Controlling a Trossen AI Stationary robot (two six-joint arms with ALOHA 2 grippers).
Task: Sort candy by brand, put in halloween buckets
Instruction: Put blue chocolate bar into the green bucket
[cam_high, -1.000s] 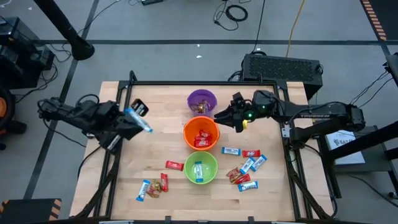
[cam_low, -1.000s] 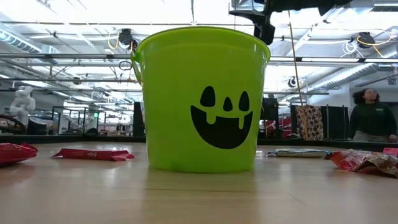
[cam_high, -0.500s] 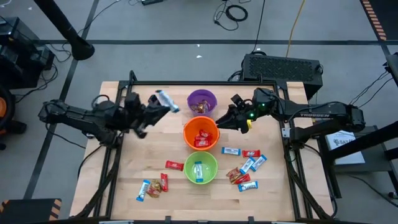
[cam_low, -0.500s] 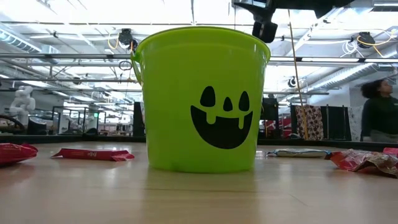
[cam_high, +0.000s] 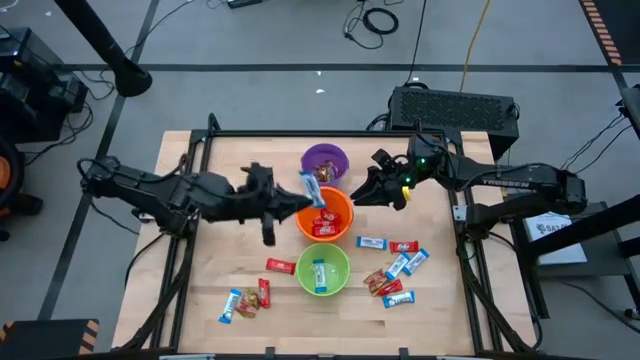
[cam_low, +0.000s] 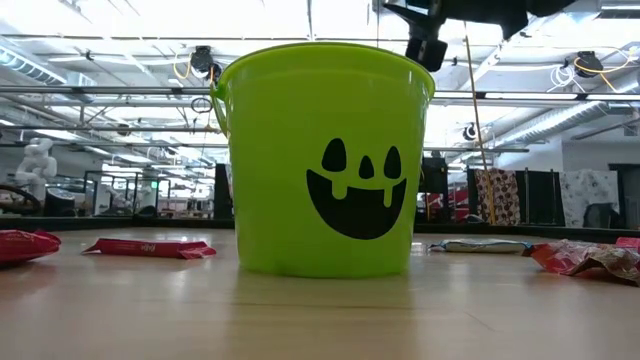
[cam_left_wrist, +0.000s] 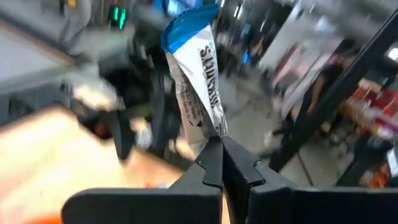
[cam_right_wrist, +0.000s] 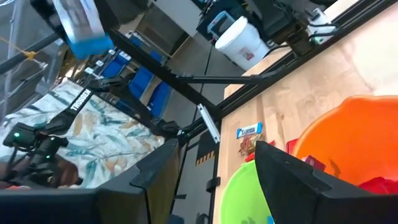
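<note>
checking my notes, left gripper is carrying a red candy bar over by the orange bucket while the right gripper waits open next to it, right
Not quite: the candy bar pinched in the left gripper is blue-and-white, not red, as the left wrist view shows. The rest holds: in the high view it is by the orange bucket, with the right gripper open beside it.

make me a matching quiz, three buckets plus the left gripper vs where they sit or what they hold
Things:
1. purple bucket
2. orange bucket
3. green bucket
4. left gripper

Places or states:
a. middle of the row
b. shut on a blue-and-white bar
c. far end of the row
d. near end, holds a blue-and-white bar

Pairs: 1-c, 2-a, 3-d, 4-b
</note>
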